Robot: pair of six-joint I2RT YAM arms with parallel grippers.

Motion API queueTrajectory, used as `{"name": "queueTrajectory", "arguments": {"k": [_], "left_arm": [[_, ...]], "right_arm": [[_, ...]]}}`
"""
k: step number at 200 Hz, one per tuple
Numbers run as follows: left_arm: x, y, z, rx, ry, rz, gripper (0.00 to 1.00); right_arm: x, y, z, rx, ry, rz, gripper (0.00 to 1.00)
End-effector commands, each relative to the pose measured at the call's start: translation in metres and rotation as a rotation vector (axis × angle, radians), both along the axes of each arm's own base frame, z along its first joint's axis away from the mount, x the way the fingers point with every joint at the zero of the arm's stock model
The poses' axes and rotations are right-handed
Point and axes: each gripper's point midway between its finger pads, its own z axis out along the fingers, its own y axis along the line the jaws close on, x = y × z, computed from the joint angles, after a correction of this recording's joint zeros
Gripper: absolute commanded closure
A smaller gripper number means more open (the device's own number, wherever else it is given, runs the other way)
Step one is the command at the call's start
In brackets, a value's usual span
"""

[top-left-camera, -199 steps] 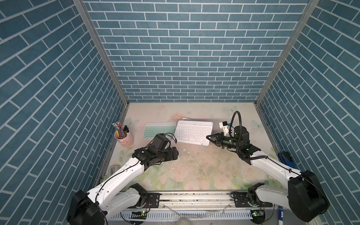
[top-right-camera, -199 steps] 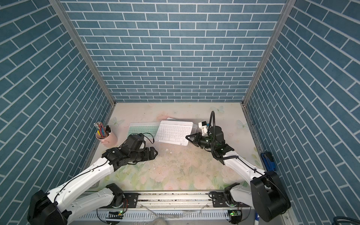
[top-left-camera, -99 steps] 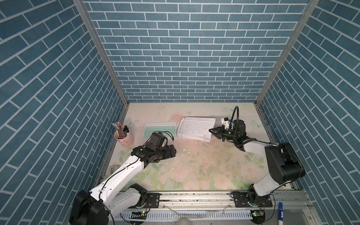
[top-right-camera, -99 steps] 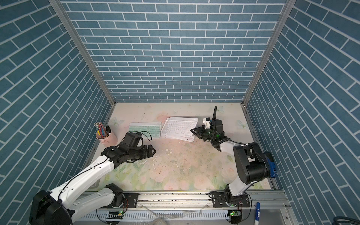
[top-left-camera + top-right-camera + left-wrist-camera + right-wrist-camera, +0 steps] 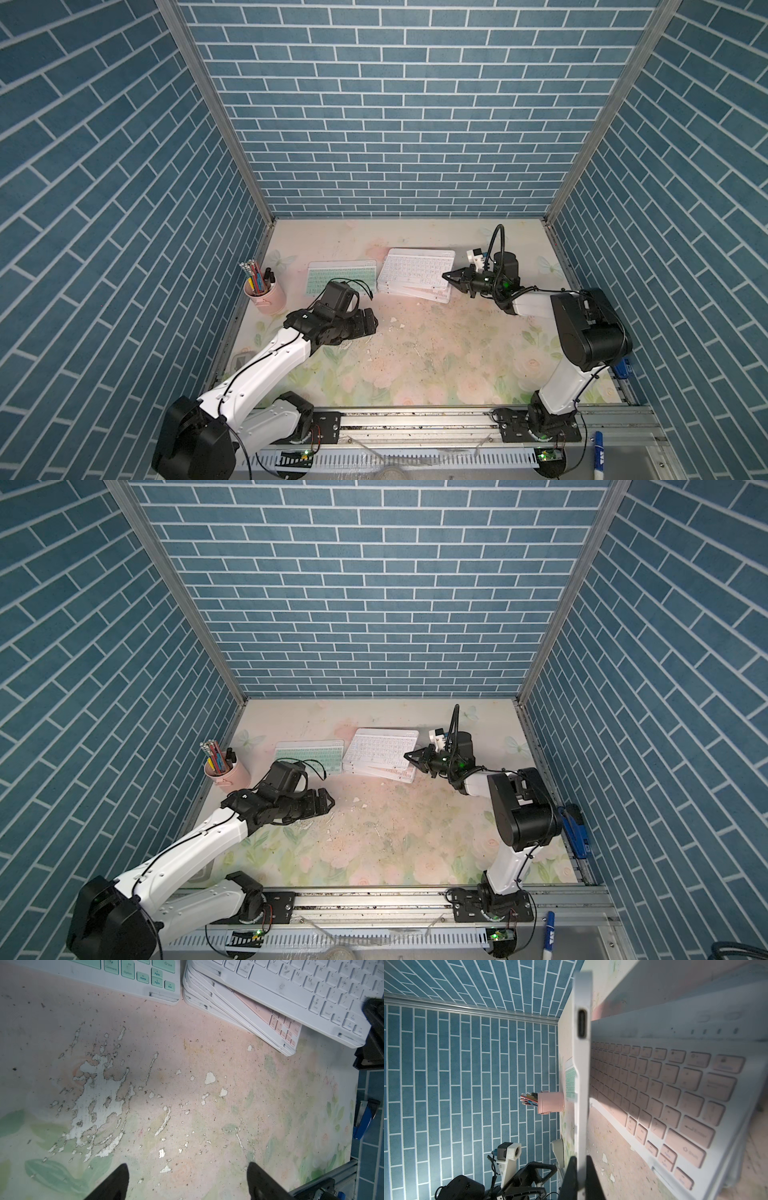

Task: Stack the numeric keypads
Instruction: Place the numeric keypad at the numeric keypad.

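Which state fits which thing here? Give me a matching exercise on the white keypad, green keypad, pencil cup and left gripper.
Things:
1. white keypad
2. green keypad
3. pencil cup
4. left gripper

States:
A. open over the bare table
B. lying flat and alone beside the pile
C. upright near a side wall, pencils inside
D. pinched at its edge by the right gripper, on top of the pile

Pairs: 1-D, 2-B, 3-C, 4-A

Skewed keypad stack (image 5: 417,271) beside green keypad (image 5: 341,279)
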Motion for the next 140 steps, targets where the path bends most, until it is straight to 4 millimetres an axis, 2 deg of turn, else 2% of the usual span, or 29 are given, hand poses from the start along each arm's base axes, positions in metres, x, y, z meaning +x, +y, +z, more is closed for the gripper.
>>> {"name": "queueTrajectory", "arguments": {"k": [1, 87, 140], "left_arm": [[0.0, 0.001, -0.003, 0.004, 0.006, -0.008, 0.1], [-0.001, 0.0, -0.006, 0.002, 0.012, -0.009, 0.1], [-0.001, 0.001, -0.007, 0.002, 0.014, -0.008, 0.1]], "right_arm": [[0.0, 0.002, 0.011, 0.038, -0.051, 0.032, 1.0], [-0.002, -0.01, -0.021, 0.009, 0.017, -0.006, 1.0], [0.001, -0.017, -0.033, -0.004, 0.041, -0.03, 0.84]]}}
